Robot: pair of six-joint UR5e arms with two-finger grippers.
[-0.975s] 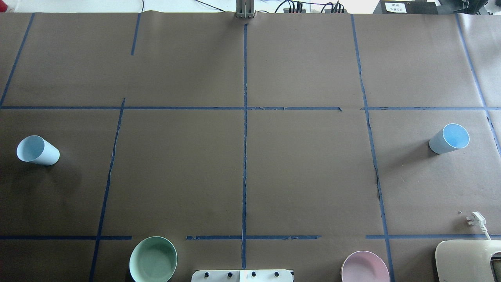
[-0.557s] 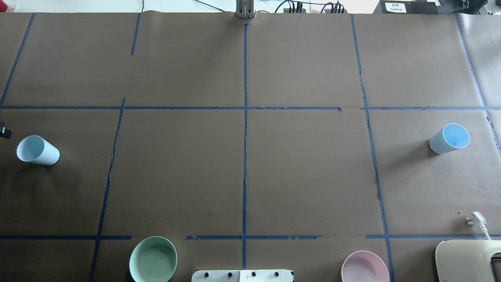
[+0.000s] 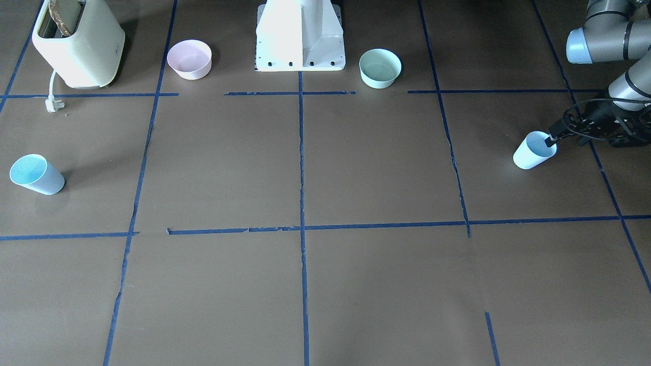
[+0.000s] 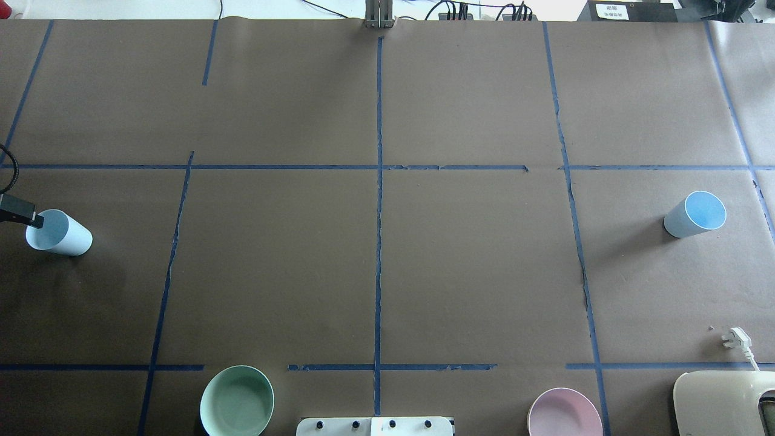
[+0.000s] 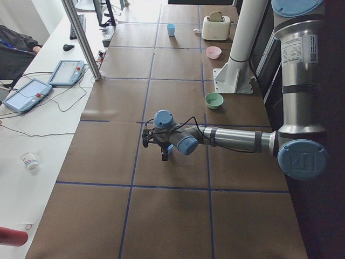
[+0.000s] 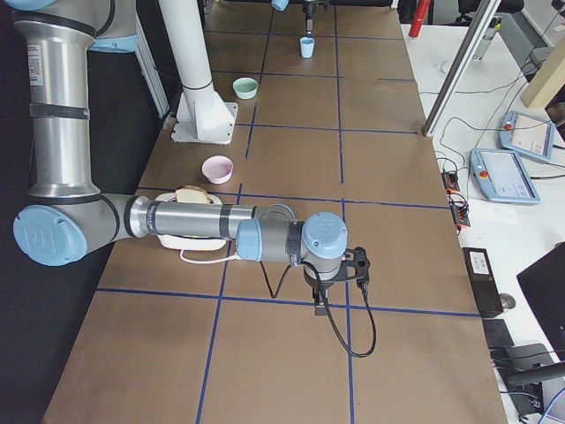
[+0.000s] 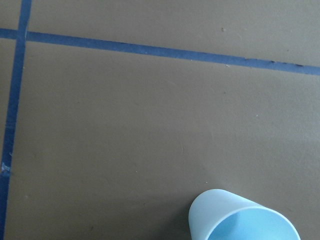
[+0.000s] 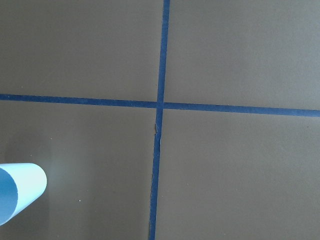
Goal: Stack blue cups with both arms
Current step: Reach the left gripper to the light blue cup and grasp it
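**Change from the earlier overhead frames.** One second ago no gripper showed over the table (image 4: 460,272). At 0.6 s ago a black tip stood at that view's left edge, apart from the cup. Now the left gripper (image 4: 33,219) has advanced, and its black finger tip lies at the rim of the left-side blue cup (image 4: 63,235). Both cups, both bowls and the toaster (image 4: 720,402) have not moved.

**Writing.** A white label (image 4: 611,10) on the black box (image 4: 629,11) beyond the table's far edge carries print too small to read. A white sticker (image 5: 297,48) on the upright tube of the left arm (image 5: 237,139) is also unreadable.

**Left gripper.** In the front-facing view one finger tip overlaps the cup's mouth on the side toward the arm. Whether it touches the rim cannot be told, but the jaws stand wide apart. The cup stands upright on the table, mouth up, near the table's left end. The left wrist view shows it at the bottom edge.

**Right gripper.** The right gripper (image 6: 320,305) shows only in the exterior right view, pointing down over the table on the right arm (image 6: 194,221). It is fully open. The right-side blue cup (image 4: 693,215) stands upright near the table's right end, in the lower left corner of the right wrist view.

**Other items.** The mint-green bowl (image 4: 237,401) and pink bowl (image 4: 564,415) flank the white pedestal (image 3: 300,35). The toaster holds a bread slice (image 3: 63,10), and its plug (image 4: 735,338) lies on the table
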